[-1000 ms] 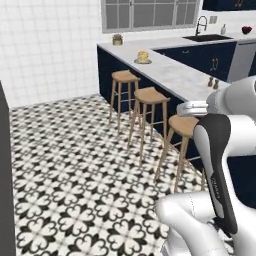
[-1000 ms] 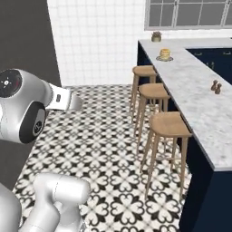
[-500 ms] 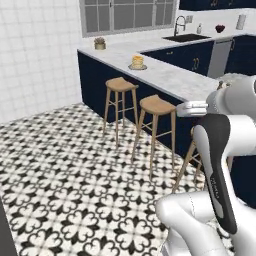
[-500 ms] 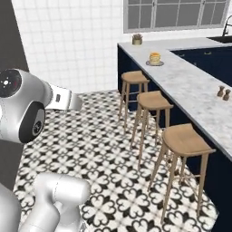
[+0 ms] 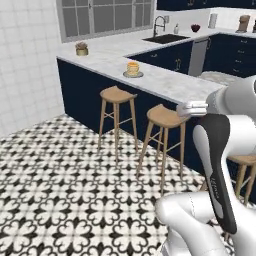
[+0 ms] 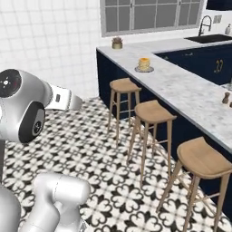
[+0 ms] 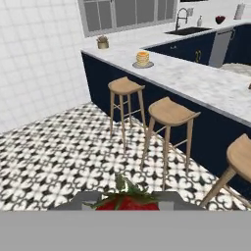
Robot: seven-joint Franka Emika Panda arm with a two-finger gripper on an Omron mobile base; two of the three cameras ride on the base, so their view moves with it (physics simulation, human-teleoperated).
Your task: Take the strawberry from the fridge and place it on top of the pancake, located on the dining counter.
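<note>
fingers clamped on one strawberry | pancake stacks: one | stools: three

Open tiled floor ahead; three stools line dining counter edge.

Arm folded upright — tool clamped on strawberry.

Veined marble dining counter, matt wooden stools, glossy strawberry
</note>
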